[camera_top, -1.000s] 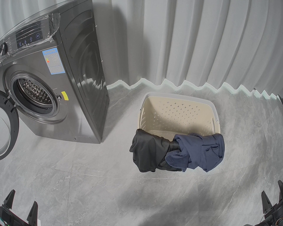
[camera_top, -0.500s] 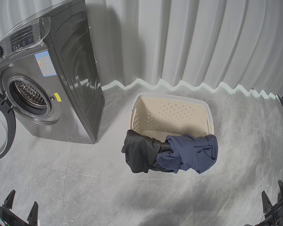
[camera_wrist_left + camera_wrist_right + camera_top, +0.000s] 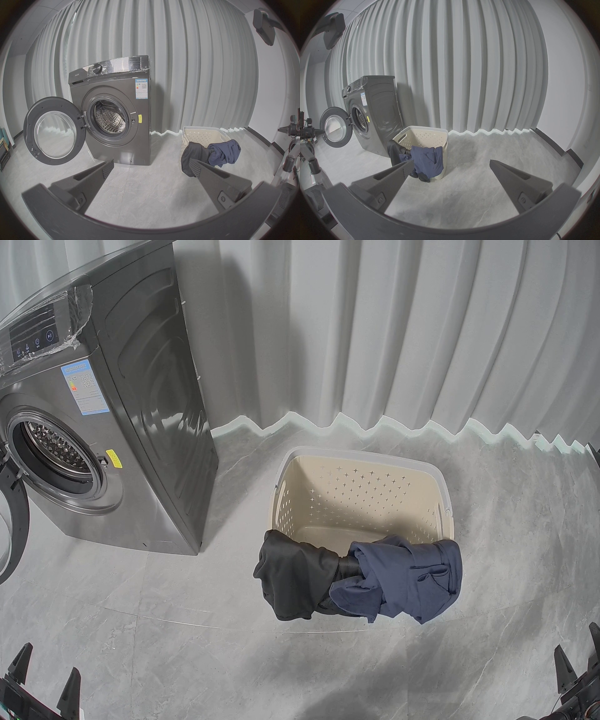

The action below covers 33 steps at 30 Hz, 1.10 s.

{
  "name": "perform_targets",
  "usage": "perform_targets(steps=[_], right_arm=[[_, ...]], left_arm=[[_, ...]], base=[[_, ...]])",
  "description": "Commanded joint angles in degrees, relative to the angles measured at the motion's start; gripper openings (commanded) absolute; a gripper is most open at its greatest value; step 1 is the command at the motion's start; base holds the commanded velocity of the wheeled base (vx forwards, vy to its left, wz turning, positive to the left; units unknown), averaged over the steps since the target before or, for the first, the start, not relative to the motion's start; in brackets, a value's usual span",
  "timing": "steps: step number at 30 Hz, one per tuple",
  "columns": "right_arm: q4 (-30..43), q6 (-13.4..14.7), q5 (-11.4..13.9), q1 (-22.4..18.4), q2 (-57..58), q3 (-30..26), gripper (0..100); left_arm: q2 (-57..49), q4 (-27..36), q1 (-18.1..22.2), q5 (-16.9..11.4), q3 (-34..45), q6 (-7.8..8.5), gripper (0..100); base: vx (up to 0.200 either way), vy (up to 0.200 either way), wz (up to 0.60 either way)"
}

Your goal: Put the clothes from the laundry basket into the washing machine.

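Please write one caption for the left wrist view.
Open left gripper faces a grey front-loading washing machine and a cream plastic laundry basket draped with a black garment and a navy garment.

A pale pleated curtain (image 3: 406, 334) spans the far side, and a bright wavy strip of light (image 3: 375, 423) runs where it meets the floor (image 3: 206, 640). The floor is glossy grey stone-look tile with faint seams. On the right, a plain white wall (image 3: 565, 93) carries a dark skirting (image 3: 550, 142).
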<state>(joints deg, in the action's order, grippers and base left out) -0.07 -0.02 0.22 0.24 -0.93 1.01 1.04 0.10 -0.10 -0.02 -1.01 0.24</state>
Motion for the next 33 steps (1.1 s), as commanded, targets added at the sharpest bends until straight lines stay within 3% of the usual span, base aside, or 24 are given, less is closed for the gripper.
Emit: perform_targets(steps=[1, 9, 14, 19, 21, 23, 24, 25, 26, 28, 33], right_arm=[[0.0, 0.0, 0.0, 0.0, 0.7, -1.0, 100], [-0.1, 0.6, 0.0, 0.0, 0.8, -1.0, 100], [-0.3, 0.3, 0.0, -0.1, 0.8, -1.0, 100], [-2.5, 0.1, 0.3, -0.1, -0.9, 10.1, 100], [0.7, -0.3, 1.5, 0.2, -7.5, 13.1, 100], [1.0, -0.4, 3.4, 0.9, -12.9, 12.7, 100], [0.8, -0.2, 6.1, 2.0, -17.9, 12.3, 100], [0.8, -0.2, 6.1, 2.0, -17.9, 12.3, 100], [0.4, 0.8, 10.5, 4.0, -25.6, 12.6, 100], [-0.9, 2.8, 12.6, 5.0, -32.4, 12.8, 100], [-9.0, 3.6, 13.0, 6.0, -46.8, 12.3, 100]], left_arm=[[-0.9, 0.0, 0.0, 0.0, 0.9, 0.11, 100], [-0.9, 0.0, 0.0, 0.0, 0.9, 0.11, 100], [-0.9, 0.0, 0.0, 0.0, 0.9, 0.11, 100], [-0.9, 0.0, 0.0, -0.1, 1.0, 0.20, 100], [-0.9, 0.0, 0.0, 0.0, 0.9, 0.20, 100], [-0.9, 0.0, 0.0, 0.0, 0.9, 0.28, 100], [-0.9, 0.0, 0.0, 0.0, 1.0, 0.28, 100], [-0.9, 0.0, 0.0, 0.0, 1.0, 0.28, 100], [-0.9, 0.0, 0.0, 0.0, 0.9, 0.28, 100], [-0.9, 0.0, 0.0, 0.0, 1.0, 0.20, 100], [-0.9, 0.0, 0.0, 0.0, 1.0, 0.20, 100]], base=[[0.000, 0.000, 0.00], [0.000, -0.150, 0.00], [0.000, 0.000, 0.00], [0.000, 0.000, 0.00], [0.000, 0.000, 0.00], [0.000, 0.000, 0.00], [0.000, 0.000, 0.00], [0.000, 0.000, 0.00], [0.000, 0.000, 0.00], [0.000, 0.000, 0.00], [0.000, 0.000, 0.00]])
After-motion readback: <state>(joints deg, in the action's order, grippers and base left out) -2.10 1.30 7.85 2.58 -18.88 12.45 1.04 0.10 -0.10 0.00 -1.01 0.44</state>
